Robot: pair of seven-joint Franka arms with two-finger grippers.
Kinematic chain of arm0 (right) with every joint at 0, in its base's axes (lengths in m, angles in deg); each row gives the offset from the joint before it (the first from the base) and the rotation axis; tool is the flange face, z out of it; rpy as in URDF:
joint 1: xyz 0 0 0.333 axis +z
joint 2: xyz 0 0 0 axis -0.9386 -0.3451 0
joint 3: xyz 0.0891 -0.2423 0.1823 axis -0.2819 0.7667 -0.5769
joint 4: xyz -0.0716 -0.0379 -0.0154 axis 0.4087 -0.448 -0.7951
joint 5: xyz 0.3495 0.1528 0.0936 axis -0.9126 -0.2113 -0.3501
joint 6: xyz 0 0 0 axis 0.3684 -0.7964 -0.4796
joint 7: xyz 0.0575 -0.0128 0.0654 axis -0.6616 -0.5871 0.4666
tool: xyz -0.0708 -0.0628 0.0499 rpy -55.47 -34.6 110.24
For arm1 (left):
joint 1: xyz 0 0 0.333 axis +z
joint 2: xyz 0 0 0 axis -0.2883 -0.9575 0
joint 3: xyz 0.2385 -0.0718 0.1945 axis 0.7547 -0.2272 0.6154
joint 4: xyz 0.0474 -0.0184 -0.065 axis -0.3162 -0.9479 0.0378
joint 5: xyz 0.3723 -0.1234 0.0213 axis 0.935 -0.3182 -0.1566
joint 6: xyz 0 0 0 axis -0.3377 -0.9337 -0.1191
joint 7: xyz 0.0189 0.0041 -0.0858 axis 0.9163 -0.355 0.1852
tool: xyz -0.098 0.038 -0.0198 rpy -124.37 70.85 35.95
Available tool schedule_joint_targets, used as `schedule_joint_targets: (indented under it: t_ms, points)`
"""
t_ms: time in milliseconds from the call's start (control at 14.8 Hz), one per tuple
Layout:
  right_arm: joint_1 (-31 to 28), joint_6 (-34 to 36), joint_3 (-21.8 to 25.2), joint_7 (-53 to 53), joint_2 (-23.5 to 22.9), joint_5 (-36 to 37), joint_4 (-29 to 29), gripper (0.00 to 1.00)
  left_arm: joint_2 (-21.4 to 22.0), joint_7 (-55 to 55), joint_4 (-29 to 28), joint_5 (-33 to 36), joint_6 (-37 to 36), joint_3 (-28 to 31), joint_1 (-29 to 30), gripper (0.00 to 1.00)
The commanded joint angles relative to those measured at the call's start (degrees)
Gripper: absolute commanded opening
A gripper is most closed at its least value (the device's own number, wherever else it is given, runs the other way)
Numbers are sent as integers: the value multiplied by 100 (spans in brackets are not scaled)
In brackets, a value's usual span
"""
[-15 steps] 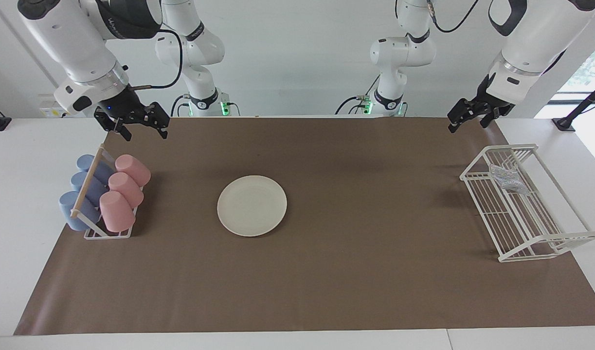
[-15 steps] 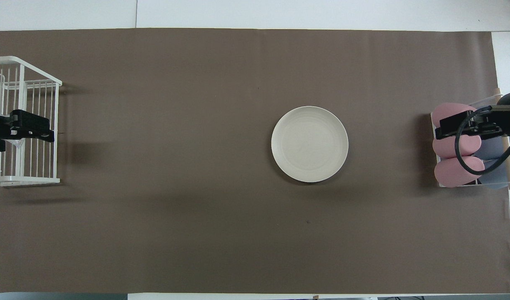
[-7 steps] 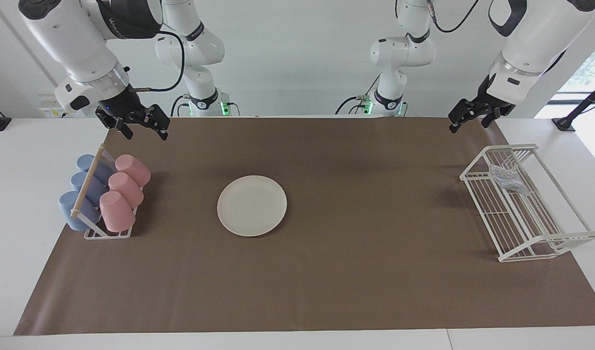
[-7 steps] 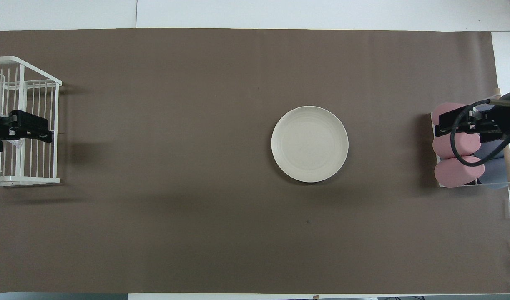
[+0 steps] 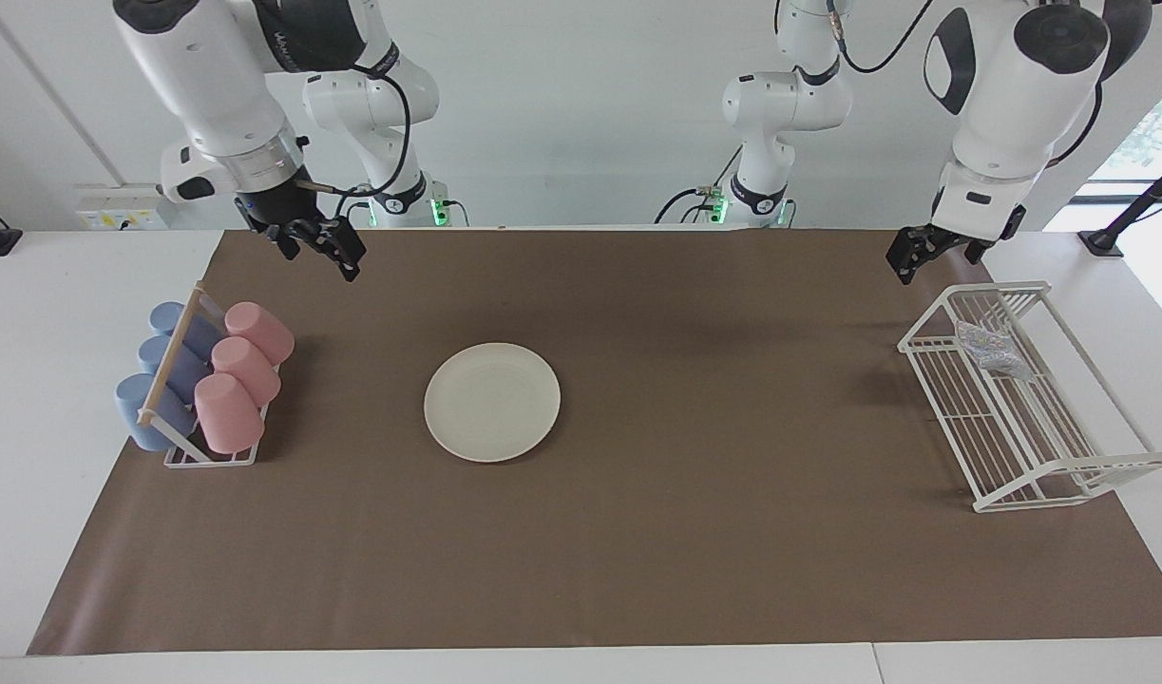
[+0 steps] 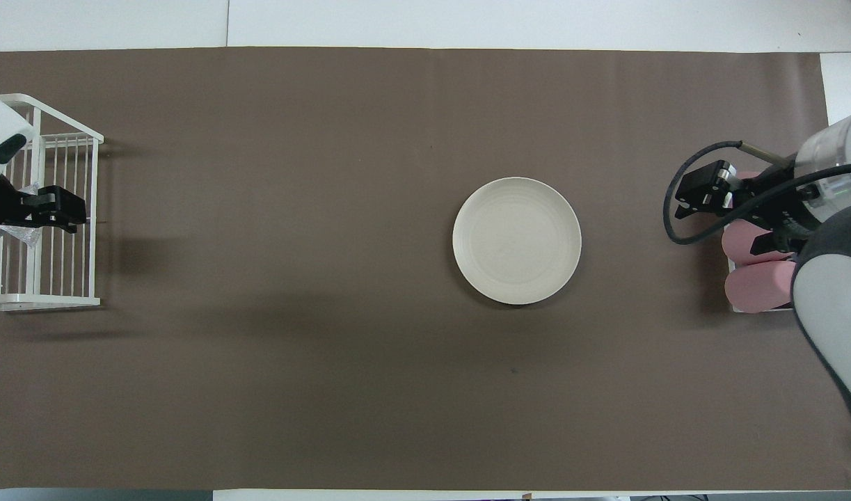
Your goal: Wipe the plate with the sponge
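Sponge [image 5: 991,348] is lying untouched in the rack [image 5: 1065,475]; left gripper [image 5: 908,258], open and empty, is closing in above it. Right gripper [image 5: 324,249], open, is swinging toward the plate [image 5: 492,402] mid-mat. Pickup comes next, probably.

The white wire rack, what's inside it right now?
The white wire rack holds only the silvery sponge, at its end nearer the robots. In the overhead view the left tool partly covers it.

Plate [image 5: 492,402]: round, cream-white, flat on the brown mat mid-bench, bare. Sponge [image 5: 990,348]: small silvery-grey crumpled pad, lying in the white wire rack [image 5: 961,410] at the left arm's end, well apart from plate.
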Motion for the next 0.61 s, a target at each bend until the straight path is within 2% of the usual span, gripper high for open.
schedule_joint_targets:
  t_ms: [0,339,542]
  points:
    - [343,67,-38,1425,29,128,-83,100,-558,701,-154,1287,269,44,-425,100]
    - [1100,165,-82,3975,46,75,-153,100,-1402,1299,-171,3512,436,44,-540,100]
    - [1372,51,-108,4785,29,13,-153,100,-1659,1731,-224,3963,559,44,-470,100]
